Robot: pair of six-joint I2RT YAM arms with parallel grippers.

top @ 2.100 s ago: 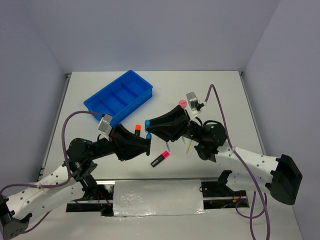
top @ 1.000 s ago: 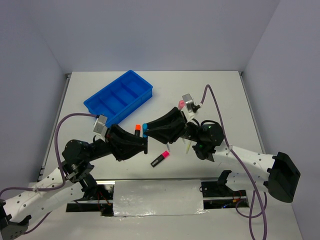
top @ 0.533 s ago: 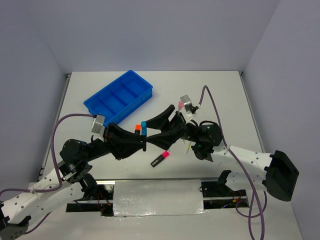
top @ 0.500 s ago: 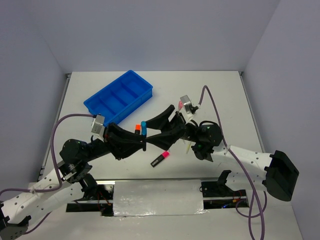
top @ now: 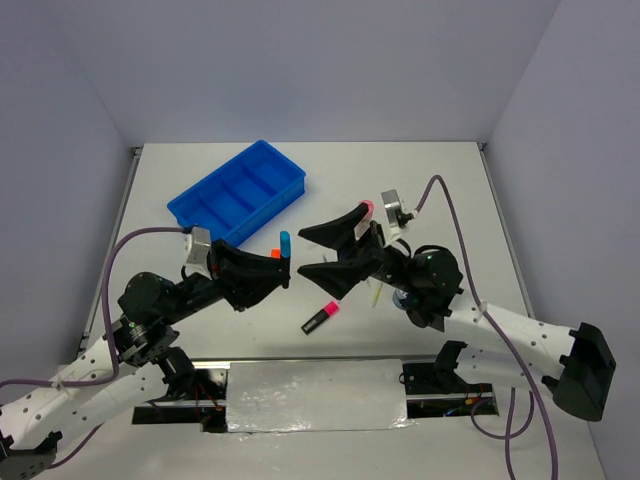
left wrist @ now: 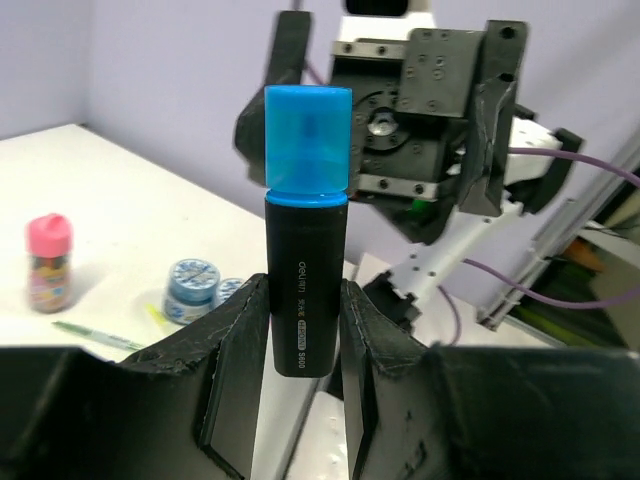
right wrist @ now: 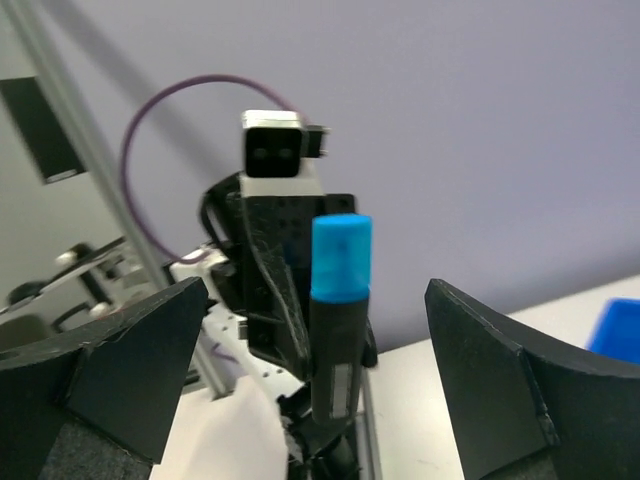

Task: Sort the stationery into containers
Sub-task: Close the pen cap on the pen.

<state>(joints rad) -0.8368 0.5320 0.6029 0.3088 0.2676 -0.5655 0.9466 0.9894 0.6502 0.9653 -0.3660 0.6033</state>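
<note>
Left jaws gripped the highlighter (left wrist: 305, 240) upright by its body, cap free, probably for carrying to the tray (top: 268, 210). Right jaws gaped wide facing it, holding nothing.

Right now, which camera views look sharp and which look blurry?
Left wrist: blue-capped highlighter sharp, its label readable; pink-capped bottle behind it softer. Right wrist: the near fingers are fairly sharp, the highlighter and background blurry. Top external: evenly lit, some glare on the shiny white panel, mostly crisp.

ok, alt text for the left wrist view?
Black highlighter with a blue cap, upright, clamped in the left gripper. Behind it, the open right gripper. Pink-capped little bottle and two small round jars with blue-white lids on the white table at left.
</note>
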